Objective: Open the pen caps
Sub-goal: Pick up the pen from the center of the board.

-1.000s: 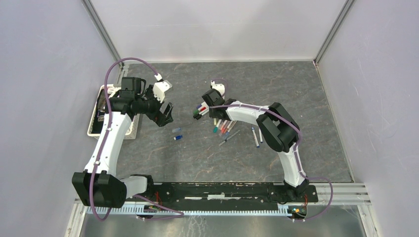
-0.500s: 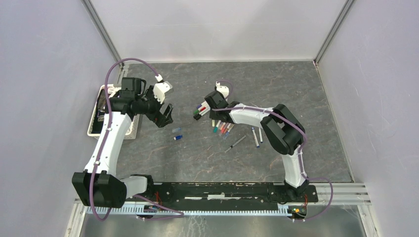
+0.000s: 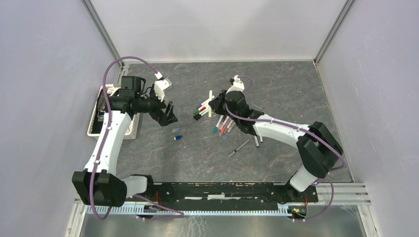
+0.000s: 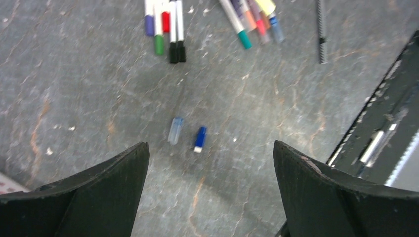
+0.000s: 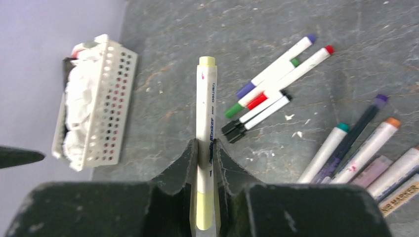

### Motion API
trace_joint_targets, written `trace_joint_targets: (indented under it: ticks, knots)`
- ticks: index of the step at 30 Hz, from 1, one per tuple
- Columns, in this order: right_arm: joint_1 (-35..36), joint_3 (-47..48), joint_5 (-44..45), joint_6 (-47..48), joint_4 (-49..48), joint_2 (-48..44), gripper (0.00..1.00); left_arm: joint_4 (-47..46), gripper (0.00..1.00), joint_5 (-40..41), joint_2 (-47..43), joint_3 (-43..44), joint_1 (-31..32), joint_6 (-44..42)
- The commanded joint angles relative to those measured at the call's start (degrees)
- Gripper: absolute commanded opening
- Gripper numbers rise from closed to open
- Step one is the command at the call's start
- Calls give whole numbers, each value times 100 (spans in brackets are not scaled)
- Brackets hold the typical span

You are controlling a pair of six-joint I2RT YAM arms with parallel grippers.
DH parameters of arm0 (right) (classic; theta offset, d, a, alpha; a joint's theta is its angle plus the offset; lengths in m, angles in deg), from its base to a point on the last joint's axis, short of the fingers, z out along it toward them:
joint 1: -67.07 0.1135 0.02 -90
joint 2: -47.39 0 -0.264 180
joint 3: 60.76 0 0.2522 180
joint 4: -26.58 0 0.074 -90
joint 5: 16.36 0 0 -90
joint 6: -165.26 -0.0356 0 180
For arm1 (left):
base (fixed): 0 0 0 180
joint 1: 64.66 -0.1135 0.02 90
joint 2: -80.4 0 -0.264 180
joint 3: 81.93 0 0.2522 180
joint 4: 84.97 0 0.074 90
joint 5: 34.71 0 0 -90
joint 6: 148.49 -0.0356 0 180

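The right gripper (image 5: 205, 148) pinches the white, yellow-capped plastic marker (image 5: 206, 98), the left gripper (image 4: 210, 144) gapes wide; a hard cap-pull could twist it loose.

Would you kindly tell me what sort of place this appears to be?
Probably a robotics lab test cell: two arms bolted to a rail, plain walls enclosing a dark tabletop, and marker pens scattered for practice.

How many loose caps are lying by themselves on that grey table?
2: a clear cap and a blue cap, side by side, apart from the pens; more may be hidden.
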Motion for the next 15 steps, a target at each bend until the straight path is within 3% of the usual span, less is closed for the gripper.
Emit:
trace_joint_targets:
  ticks: [1, 6, 15]
  knots:
    - [44, -681, -513, -376, -1825, -525, 0, -259, 100, -1273, 134, 319, 18, 654]
    - [294, -797, -594, -588, -2553, -776, 0, -705, 100, -1964, 332, 389, 206, 1358]
    - [728, -672, -519, -903, -3191, -754, 0, -1113, 100, -1973, 446, 265, 791, 1824]
